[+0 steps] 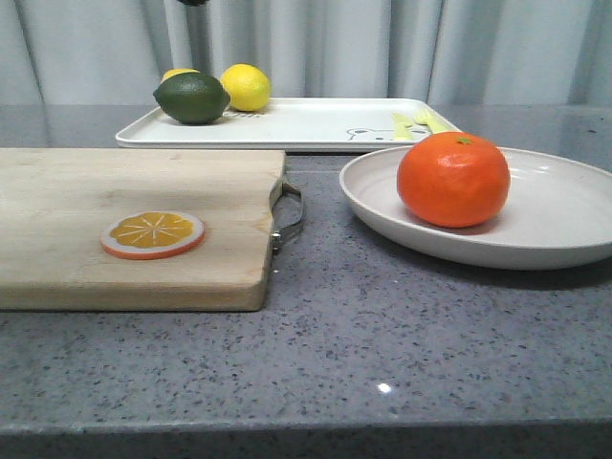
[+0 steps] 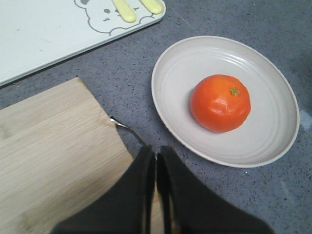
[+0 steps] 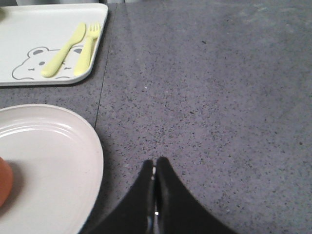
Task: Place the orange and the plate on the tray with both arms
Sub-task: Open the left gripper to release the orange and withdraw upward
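The orange [image 1: 453, 179] sits in the off-white plate [image 1: 564, 225] on the grey counter at the right. Both show in the left wrist view, the orange [image 2: 220, 103] in the plate [image 2: 173, 78]. The white tray [image 1: 316, 124] lies behind, with a bear drawing and yellow cutlery marks; it also shows in the left wrist view [image 2: 44, 39] and the right wrist view [image 3: 29, 29]. My left gripper [image 2: 156, 155] is shut and empty, above the cutting board's edge beside the plate. My right gripper [image 3: 155, 165] is shut and empty over bare counter beside the plate [image 3: 58, 161]. Only a dark bit of one gripper shows at the top edge of the front view.
A wooden cutting board [image 1: 115, 201] with a metal handle [image 1: 290, 215] lies at the left and bears a flat orange slice [image 1: 153, 234]. A green lime [image 1: 191, 98] and a yellow lemon [image 1: 246, 86] sit on the tray's left end. Curtains hang behind.
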Available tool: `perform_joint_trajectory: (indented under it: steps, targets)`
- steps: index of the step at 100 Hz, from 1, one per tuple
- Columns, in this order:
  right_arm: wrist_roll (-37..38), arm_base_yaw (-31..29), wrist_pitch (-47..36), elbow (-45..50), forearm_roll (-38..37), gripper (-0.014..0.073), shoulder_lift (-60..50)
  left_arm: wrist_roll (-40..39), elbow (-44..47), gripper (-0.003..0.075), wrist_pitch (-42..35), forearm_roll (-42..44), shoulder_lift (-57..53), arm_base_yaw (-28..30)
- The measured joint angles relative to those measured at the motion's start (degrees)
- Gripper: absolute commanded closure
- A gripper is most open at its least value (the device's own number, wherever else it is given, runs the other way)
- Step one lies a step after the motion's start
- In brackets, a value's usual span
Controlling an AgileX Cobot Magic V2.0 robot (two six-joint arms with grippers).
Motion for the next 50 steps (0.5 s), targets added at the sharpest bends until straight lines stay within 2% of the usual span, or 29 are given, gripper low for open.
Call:
perform_joint_trajectory:
  steps: [15, 20, 37, 44, 50]
  targets:
    - [0.00, 1.75, 6.34, -4.15, 0.00, 0.0616, 3.96, 0.00, 6.84, 0.0739, -0.90, 0.00, -8.18, 1.59]
    - [0.00, 2.54, 8.43, -5.78, 0.00, 0.0566, 5.83, 0.00, 8.77, 0.0739, -0.92, 0.02, -10.74, 1.94]
    - [0.00, 5.01, 15.16, -11.90, 0.30, 0.0320, 11.93, 0.00, 14.62, 0.0739, -1.05, 0.02, -18.84, 2.30]
    - [0.00, 5.31, 17.74, -14.42, 1.38, 0.0264, 14.70, 0.00, 16.35, 0.0739, -1.05, 0.02, -21.51, 2.30]
    - [0.00, 5.41, 19.74, -16.32, 2.50, 0.0254, 16.98, 0.00, 17.77, 0.0739, -1.05, 0.02, -23.43, 2.30]
